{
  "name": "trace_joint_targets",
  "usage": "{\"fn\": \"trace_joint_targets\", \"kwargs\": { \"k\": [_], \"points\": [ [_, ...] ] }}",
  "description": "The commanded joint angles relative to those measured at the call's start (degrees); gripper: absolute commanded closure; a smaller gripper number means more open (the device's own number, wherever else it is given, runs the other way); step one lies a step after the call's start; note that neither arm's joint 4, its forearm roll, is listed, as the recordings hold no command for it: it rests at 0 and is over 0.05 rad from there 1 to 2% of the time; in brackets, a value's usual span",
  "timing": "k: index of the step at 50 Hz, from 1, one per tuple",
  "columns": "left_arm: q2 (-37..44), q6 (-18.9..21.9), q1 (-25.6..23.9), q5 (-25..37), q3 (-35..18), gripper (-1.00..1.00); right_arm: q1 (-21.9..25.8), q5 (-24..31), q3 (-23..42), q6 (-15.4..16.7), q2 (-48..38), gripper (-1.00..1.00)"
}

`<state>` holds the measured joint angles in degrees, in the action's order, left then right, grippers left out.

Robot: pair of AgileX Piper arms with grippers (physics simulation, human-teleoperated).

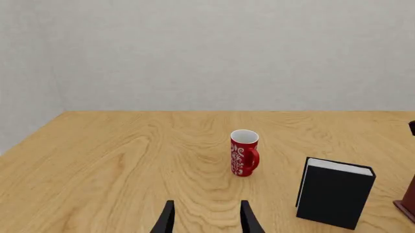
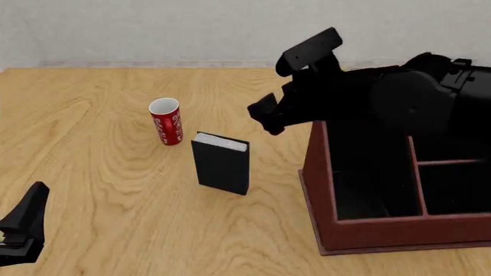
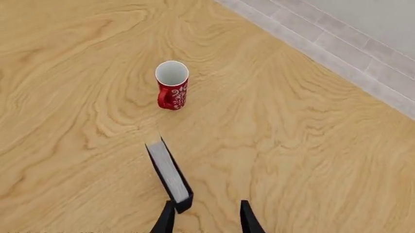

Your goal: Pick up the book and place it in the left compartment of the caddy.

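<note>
Wood table (image 2: 92, 172), pale wall behind. Caddy (image 2: 383, 236) under right arm, left compartment (image 2: 368, 178) black-lined, nothing seen inside. Book (image 2: 222, 165) upright on table, just below right gripper (image 3: 206, 218); its fingers parted, holding nothing, one tip over book's top edge. Cup (image 2: 165, 121) beyond book. Left gripper (image 1: 206, 218) parted too, holding nothing, well short of cup.

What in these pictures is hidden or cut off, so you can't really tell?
- Caddy: front view, the right arm's dark bulk covers its far end; the frame cuts its right side.
- Left gripper: front view, mostly cut off at the corner.
- Book: right wrist view shows only its top edge, covers unseen.
</note>
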<state>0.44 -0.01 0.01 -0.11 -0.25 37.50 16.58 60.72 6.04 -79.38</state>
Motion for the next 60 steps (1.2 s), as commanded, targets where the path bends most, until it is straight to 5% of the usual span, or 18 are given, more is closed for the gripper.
{"fn": "trace_joint_targets", "kwargs": {
  "k": [1, 44, 60],
  "points": [
    [0.0, 0.01, 0.0, 0.0, 0.0, -1.0, 1.72, 2.05, 2.56, -0.66, -4.3, -1.0],
    [0.0, -0.03, 0.0, 0.0, 0.0, -1.0, 3.02, 11.0, 12.71, -2.41, -19.64, -1.0],
    [0.0, 0.02, -0.01, 0.0, 0.0, -1.0, 2.84, 10.5, 13.69, -3.13, -23.43, -1.0]
  ]
}}
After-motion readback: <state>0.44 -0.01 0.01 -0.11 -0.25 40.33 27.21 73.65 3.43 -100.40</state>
